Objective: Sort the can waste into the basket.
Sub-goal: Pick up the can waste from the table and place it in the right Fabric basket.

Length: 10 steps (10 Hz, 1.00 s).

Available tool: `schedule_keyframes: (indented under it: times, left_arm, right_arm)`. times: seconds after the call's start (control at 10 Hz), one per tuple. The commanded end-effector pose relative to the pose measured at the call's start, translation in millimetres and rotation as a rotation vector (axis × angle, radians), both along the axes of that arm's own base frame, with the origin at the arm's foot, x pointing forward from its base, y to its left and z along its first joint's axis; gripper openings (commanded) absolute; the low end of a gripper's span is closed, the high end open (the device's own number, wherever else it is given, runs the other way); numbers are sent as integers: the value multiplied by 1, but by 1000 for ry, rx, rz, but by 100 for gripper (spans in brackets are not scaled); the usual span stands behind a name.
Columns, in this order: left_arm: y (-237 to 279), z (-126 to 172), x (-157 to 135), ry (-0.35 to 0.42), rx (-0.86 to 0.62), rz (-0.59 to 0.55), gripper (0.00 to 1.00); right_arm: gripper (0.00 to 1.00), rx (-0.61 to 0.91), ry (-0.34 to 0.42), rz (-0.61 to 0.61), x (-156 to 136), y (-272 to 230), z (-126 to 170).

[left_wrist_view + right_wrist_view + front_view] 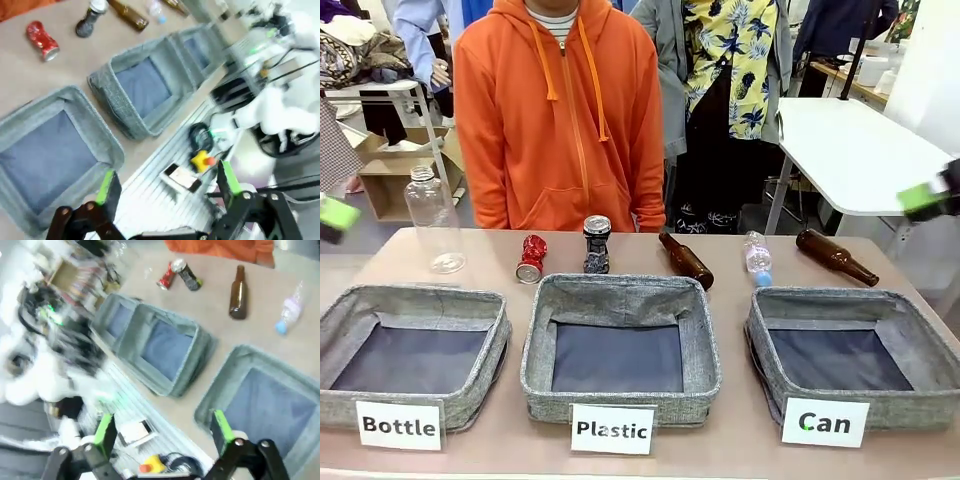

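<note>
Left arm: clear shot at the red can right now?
Probably yes, from above: the red can lies uncovered, and the left gripper is open. An upright clear plastic bottle stands between them, so avoid sweeping low.

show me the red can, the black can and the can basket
red can (530,258): front view, middle of its crushed body
black can (596,248): front view, its dark side below the silver top
Can basket (840,297): front view, its far rim
</note>
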State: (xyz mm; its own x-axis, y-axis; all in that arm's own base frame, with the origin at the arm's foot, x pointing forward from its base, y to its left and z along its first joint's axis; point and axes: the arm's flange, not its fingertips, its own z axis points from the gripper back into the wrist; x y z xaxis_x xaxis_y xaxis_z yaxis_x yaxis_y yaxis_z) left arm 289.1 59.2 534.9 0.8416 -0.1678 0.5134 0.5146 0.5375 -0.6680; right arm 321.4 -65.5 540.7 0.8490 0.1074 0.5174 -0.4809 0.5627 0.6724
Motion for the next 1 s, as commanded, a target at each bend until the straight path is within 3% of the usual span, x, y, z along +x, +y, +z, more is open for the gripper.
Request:
schedule_keyframes:
  times: [0.0, 0.1, 0.2, 0.3, 0.4, 0.5, 0.6, 0.9]
  left_arm:
    - [54, -52, 13, 126, -251, 178, 100]
    - [76, -75, 13, 168, -345, 251, 100]
    - [91, -100, 13, 236, -440, 328, 100]
    - [96, -121, 13, 283, -487, 381, 100]
    - [88, -124, 11, 297, -494, 458, 100]
    - [75, -119, 16, 307, -419, 624, 100]
    - [122, -127, 12, 308, -473, 428, 100]
    - [122, -127, 12, 308, -473, 428, 100]
  right_arm:
    - [100, 275, 159, -126, 40, -63, -44]
    - [100, 386, 183, -167, 47, -88, -66]
    - [100, 513, 237, -301, 55, -107, -86]
    - [100, 557, 269, -352, 62, -114, -102]
    - [100, 519, 272, -437, 67, -106, -110]
    - [100, 490, 262, -316, 37, -123, -104]
    - [100, 490, 262, -316, 37, -123, -104]
    - [100, 490, 262, -316, 37, -123, -104]
